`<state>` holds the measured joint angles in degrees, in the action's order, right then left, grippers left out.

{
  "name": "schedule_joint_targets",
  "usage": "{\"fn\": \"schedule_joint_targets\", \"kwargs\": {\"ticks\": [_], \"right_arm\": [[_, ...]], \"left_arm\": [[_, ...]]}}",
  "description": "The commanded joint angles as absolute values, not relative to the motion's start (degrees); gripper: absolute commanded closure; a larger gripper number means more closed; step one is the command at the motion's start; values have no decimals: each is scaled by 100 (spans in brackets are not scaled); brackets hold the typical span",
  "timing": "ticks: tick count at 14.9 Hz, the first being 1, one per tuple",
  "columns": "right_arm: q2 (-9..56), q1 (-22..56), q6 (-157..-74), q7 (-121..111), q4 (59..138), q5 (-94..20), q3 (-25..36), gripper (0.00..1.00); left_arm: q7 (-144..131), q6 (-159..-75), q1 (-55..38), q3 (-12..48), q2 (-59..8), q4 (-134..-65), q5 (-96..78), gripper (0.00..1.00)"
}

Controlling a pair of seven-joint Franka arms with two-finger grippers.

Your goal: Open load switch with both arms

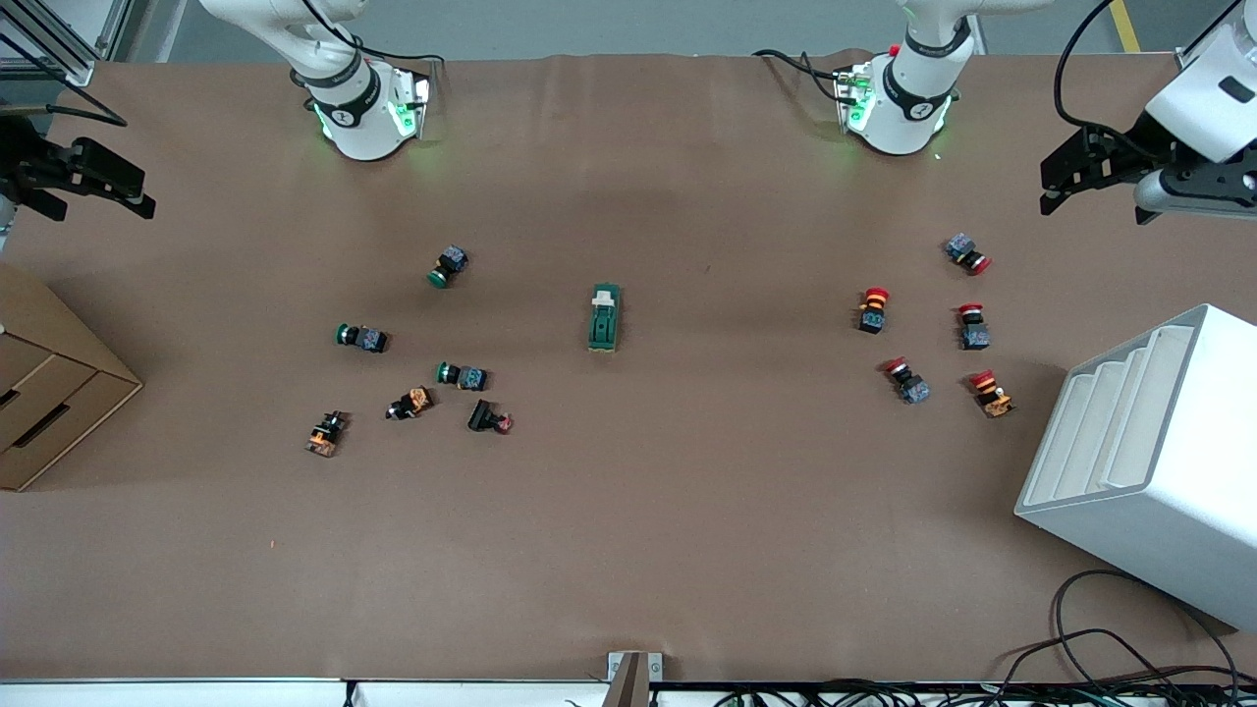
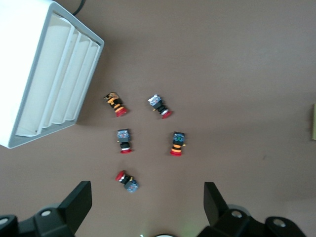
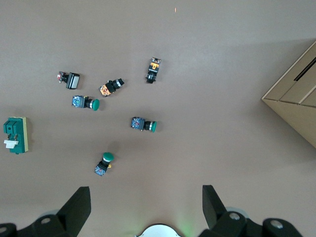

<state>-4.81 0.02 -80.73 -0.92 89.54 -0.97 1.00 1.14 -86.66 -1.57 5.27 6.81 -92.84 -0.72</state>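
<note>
The load switch [image 1: 604, 317], a dark-green block with a white sliding piece at the end toward the robots' bases, lies flat mid-table; it also shows in the right wrist view [image 3: 15, 135]. My left gripper [image 1: 1049, 187] hangs high over the left arm's end of the table, above the red-capped buttons, open with nothing between its fingers [image 2: 148, 205]. My right gripper [image 1: 137, 191] hangs over the right arm's end, also open and holding nothing [image 3: 146, 207]. Both are well away from the switch.
Green-capped push buttons [image 1: 450, 265] and orange-bodied ones [image 1: 326, 433] are scattered toward the right arm's end. Red-capped buttons [image 1: 873, 309] cluster toward the left arm's end, beside a white slotted rack [image 1: 1149, 462]. A cardboard box [image 1: 49, 393] stands at the right arm's end.
</note>
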Motion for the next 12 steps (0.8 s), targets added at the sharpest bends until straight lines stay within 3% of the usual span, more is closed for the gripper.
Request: {"fn": "schedule_joint_targets", "kwargs": {"ticks": [1,12], "right_arm": [[-624,18,-8025,-9,9079,-79,88,0],[-624,9,-7972,-26,9088,-62,70,0]], "left_arm": [[79,-8728,-158,501,844,-9387,-202,0],[70,-8667,-132,483,527,-8965,-132,0]]}}
